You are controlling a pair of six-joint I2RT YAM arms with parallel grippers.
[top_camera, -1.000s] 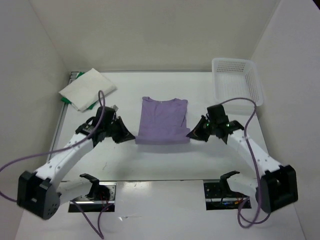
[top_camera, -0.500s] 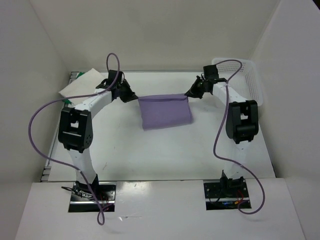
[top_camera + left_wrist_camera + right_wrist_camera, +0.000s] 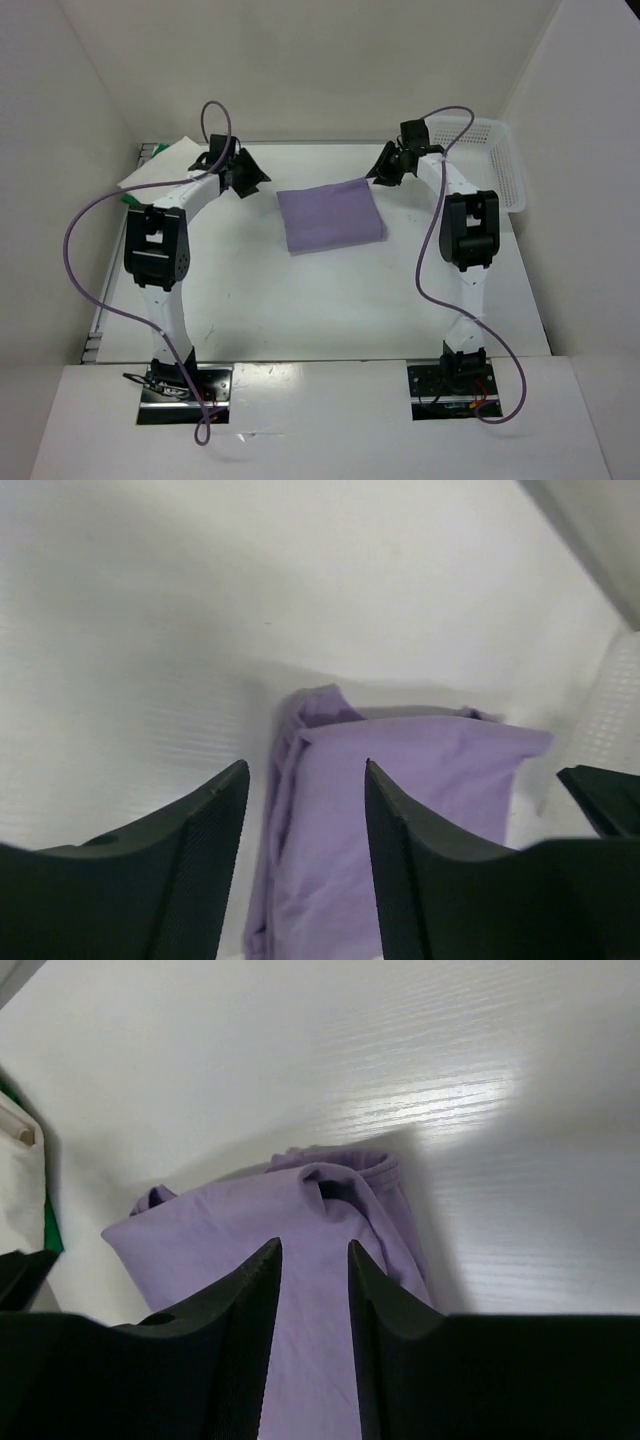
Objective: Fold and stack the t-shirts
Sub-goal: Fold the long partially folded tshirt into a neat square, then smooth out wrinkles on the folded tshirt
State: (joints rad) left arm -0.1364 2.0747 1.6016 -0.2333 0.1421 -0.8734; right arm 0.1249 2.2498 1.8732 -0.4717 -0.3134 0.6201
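The lavender t-shirt (image 3: 330, 218) lies folded in half as a flat rectangle on the table's far middle. My left gripper (image 3: 258, 178) hovers off its far left corner, open and holding nothing; in its wrist view the gripper (image 3: 305, 767) looks down on the lavender t-shirt (image 3: 400, 810). Off the far right corner my right gripper (image 3: 378, 172) is open too; in its wrist view the gripper (image 3: 313, 1245) has only the lavender t-shirt (image 3: 230, 1230) lying below it. A folded white t-shirt (image 3: 160, 165) sits at the far left on the green t-shirt (image 3: 129, 199), partly hidden by the left arm.
A white lattice basket (image 3: 500, 165) stands at the far right corner, just right of the right arm. Side and back walls enclose the table. Purple cables loop above both arms.
Both grippers carried the lavender t-shirt's near edge to the far edge, folding it in half. They have since let go, opened and drawn slightly outward.
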